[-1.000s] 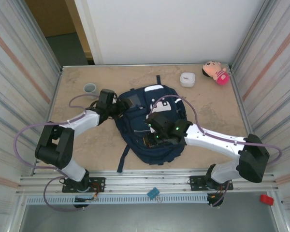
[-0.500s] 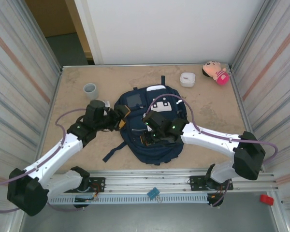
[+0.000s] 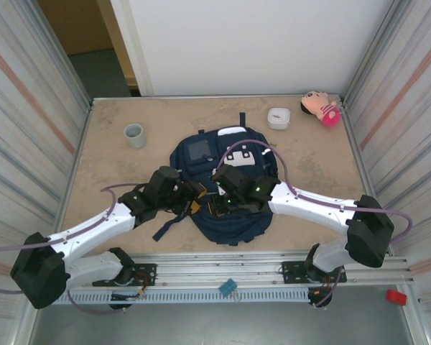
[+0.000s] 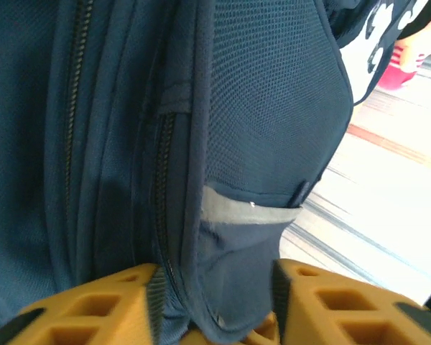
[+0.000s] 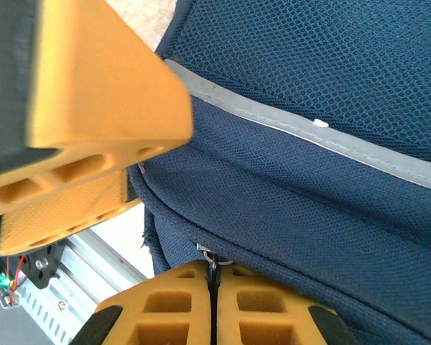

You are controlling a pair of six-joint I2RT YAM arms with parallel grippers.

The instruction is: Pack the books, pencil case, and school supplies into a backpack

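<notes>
Okay, my left fingers (image 4: 93, 309) are closing, still half open, around a backpack (image 3: 253, 140) fold; right fingers (image 5: 172, 302) closed tight against its seam.

The table (image 3: 309, 154) has a mottled beige, stone-like top, closed in by ribbed metal walls at the left and right and a white panel at the back. 4 things lie on it. A navy backpack (image 3: 238, 228) lies flat near the middle, toward the near edge, with 1 dark strap (image 3: 169, 224) trailing onto the bare surface at its left. A grey cup (image 3: 134, 134) stands upright at the back left, well apart from the backpack. A white rounded box (image 3: 278, 118) sits near the back edge, with a pink plush toy (image 3: 320, 108) just beside it in the back right corner.
</notes>
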